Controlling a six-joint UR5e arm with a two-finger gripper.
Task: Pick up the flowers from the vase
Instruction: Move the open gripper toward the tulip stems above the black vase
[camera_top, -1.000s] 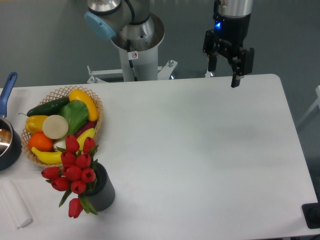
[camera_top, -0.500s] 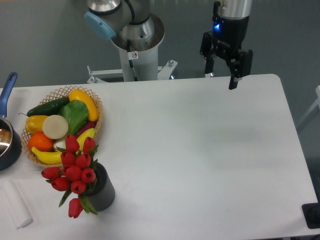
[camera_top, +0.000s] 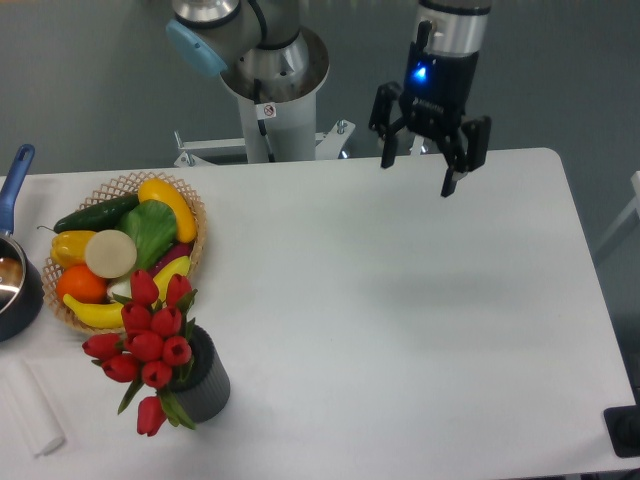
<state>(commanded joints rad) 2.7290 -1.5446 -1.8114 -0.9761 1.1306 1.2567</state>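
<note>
Red flowers (camera_top: 148, 345) sit untouched in the vase (camera_top: 205, 385), so I'm only approaching: my gripper (camera_top: 417, 177) (jaws spread, empty) must cross to them.

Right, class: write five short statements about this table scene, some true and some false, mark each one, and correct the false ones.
1. The flowers stand in the vase. True.
2. The claw is shut on the flowers. False: it is open, holds nothing, and hangs over the far edge of the table, well away from them.
3. The basket of fruit and vegetables sits behind the vase. True.
4. The vase lies tipped on its side. False: it stands upright.
5. A pot with a blue handle is at the right edge. False: it is at the left edge.
</note>
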